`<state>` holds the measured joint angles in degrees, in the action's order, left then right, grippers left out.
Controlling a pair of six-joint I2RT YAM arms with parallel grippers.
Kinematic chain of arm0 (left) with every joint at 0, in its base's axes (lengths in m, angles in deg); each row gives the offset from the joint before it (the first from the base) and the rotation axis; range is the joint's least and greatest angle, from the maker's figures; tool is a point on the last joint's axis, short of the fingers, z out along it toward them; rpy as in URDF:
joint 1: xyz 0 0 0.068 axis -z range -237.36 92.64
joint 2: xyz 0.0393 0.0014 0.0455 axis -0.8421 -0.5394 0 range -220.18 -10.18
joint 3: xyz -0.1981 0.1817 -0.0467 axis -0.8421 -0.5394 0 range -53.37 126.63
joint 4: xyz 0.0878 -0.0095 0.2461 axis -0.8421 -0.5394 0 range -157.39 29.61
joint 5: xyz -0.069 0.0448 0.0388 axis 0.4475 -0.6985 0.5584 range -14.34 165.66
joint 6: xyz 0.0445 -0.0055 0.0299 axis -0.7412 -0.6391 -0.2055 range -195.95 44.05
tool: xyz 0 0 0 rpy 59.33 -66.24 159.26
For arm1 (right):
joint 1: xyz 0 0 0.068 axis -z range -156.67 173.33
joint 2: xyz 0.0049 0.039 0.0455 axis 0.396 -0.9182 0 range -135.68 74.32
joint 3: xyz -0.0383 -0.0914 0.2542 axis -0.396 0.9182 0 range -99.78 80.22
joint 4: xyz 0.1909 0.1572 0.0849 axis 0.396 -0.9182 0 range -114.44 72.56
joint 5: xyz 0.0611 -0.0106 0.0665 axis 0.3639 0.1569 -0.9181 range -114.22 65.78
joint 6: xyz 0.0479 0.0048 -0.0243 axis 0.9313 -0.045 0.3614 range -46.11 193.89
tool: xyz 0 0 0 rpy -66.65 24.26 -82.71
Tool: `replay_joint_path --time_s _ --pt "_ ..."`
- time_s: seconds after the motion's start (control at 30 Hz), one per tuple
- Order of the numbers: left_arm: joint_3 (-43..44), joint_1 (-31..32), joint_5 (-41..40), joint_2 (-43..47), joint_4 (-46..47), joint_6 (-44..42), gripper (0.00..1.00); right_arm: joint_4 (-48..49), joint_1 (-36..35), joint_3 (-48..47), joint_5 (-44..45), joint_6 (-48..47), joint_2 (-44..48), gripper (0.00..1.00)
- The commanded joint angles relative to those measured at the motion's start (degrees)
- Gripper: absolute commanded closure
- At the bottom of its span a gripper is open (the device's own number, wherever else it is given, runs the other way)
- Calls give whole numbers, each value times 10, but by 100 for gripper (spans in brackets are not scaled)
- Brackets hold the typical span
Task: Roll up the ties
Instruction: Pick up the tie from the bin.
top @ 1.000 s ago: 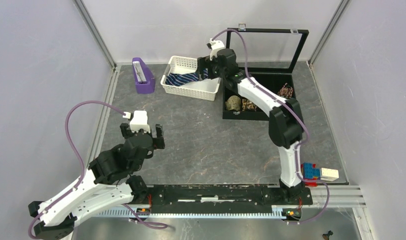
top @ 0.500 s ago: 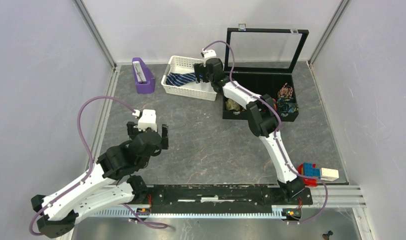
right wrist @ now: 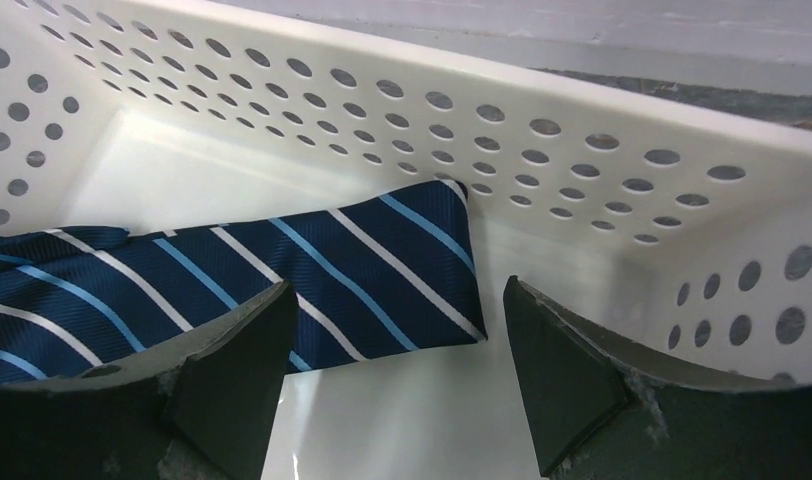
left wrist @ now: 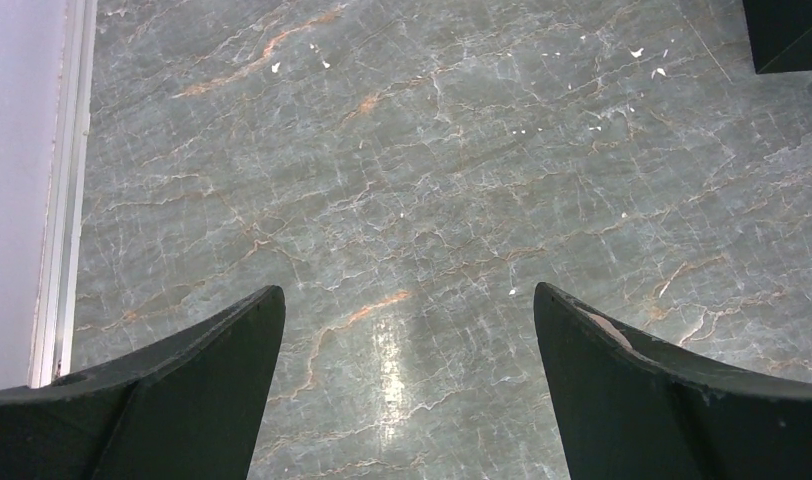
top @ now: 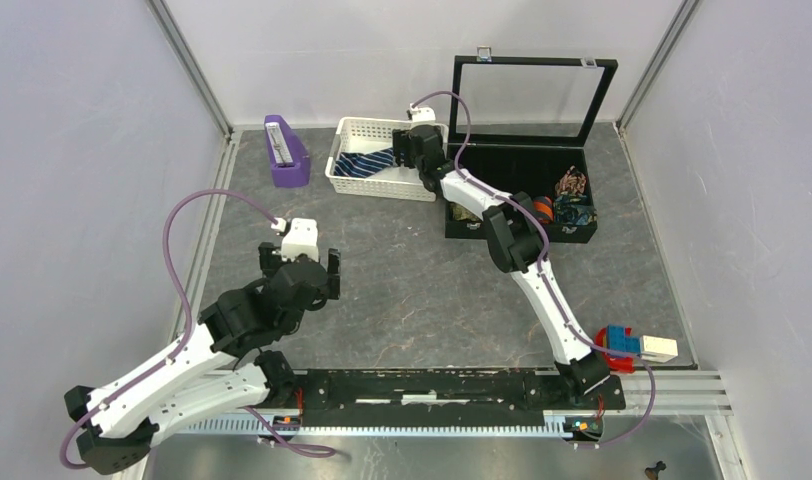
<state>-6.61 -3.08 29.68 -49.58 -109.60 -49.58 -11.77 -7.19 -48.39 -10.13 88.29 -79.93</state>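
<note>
Navy tie with pale stripes lies flat inside a white holed basket. Right fingers stand apart over its end, gripping nothing. Left fingers hang wide open above the grey surface.

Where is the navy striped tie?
In the top view, the tie lies inside the white basket at the table's far side, between the purple stand and black case, under the right gripper.
</note>
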Motion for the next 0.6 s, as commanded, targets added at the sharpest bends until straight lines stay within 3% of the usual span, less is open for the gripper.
replay_joint_path --time_s 0.0,0.3,0.57 --pt "16 -6 5 -3 10 9 0 -37 1 -25 13 50 2 18" --pt "12 -7 12 9 12 6 0 -45 7 -44 -48 107 -24 43" --pt "13 -7 10 8 12 5 0 18 24 -47 -60 168 -48 57"
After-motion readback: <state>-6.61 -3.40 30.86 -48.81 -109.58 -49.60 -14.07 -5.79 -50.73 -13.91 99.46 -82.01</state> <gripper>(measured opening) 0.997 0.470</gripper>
